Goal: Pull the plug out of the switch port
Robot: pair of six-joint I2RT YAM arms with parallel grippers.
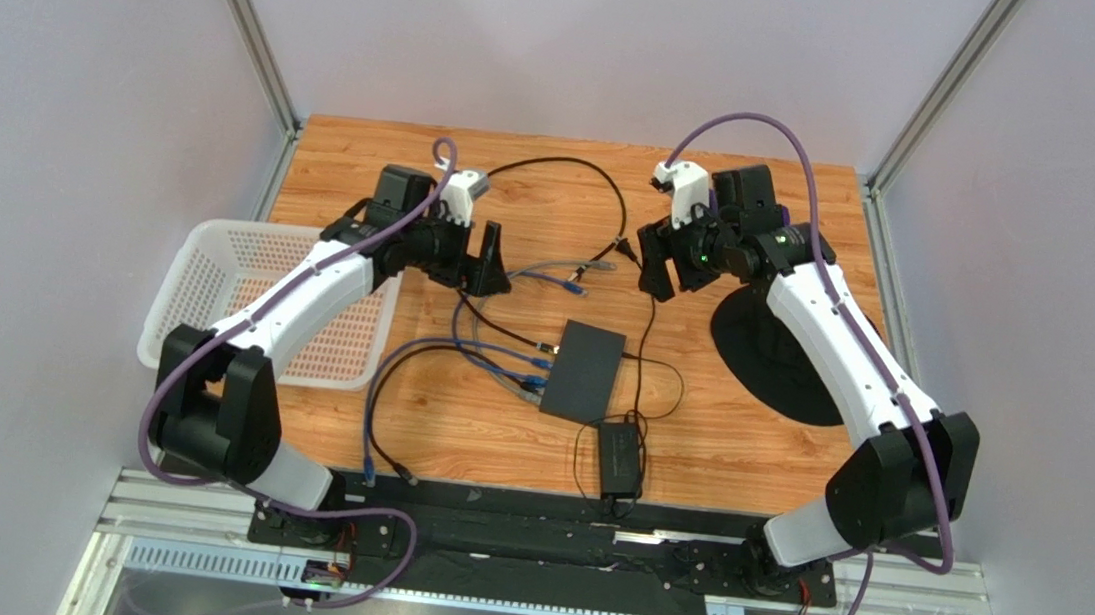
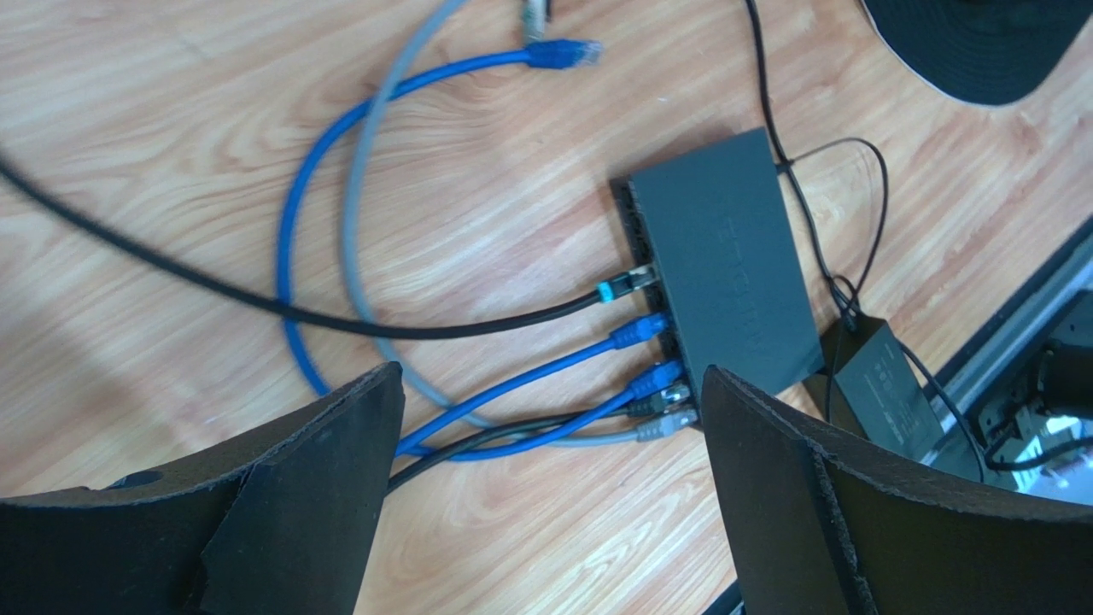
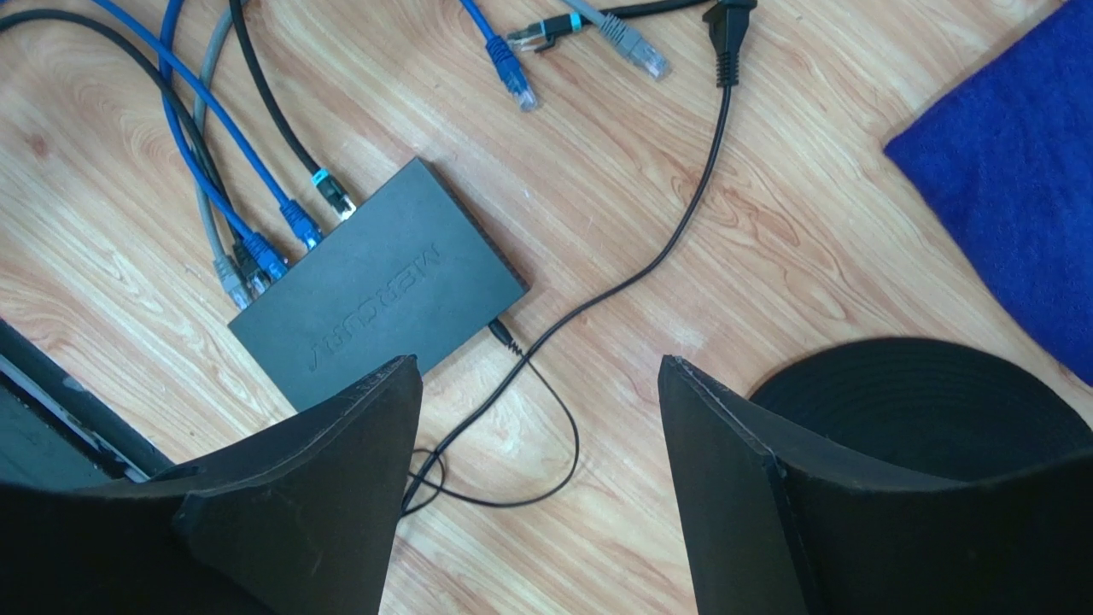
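Black plastic comes first: a small rectangular power brick (image 1: 619, 458) with a thin black cord lies on the pale wooden surface (image 1: 735, 461), close to its near edge. Just beyond it, about mid-surface, lies the flat matte-black rectangular switch (image 1: 584, 372), its row of sockets turned toward the left arm's side. Several plugs are seated in that row. The one on the black cable wears a teal band (image 2: 629, 282), two are blue plugs (image 2: 638, 333), and a grey plug (image 2: 667, 419) sits at the near end. Their cables loop away across the wood. Farther out, a loose blue plug (image 2: 565, 54) lies unconnected. A white perforated plastic basket (image 1: 231, 292) stands at the left edge and a round black pad (image 1: 775, 360) lies on the right.

Beyond the switch, the left fingers (image 1: 490, 260) hang above the surface, spread wide and holding nothing. The right fingers (image 1: 659, 266) hover opposite, also parted and empty. Neither touches the switch or any cable.

By my reading the task is at the approach, with no plug gripped yet. The next move probably calls for one arm to come down beside the socket row and close on a single plug body, not its cable. It would then draw the plug straight out, away from the sockets. The other fingers may need to pin the light switch so it does not slide. Which plug is meant I cannot tell.
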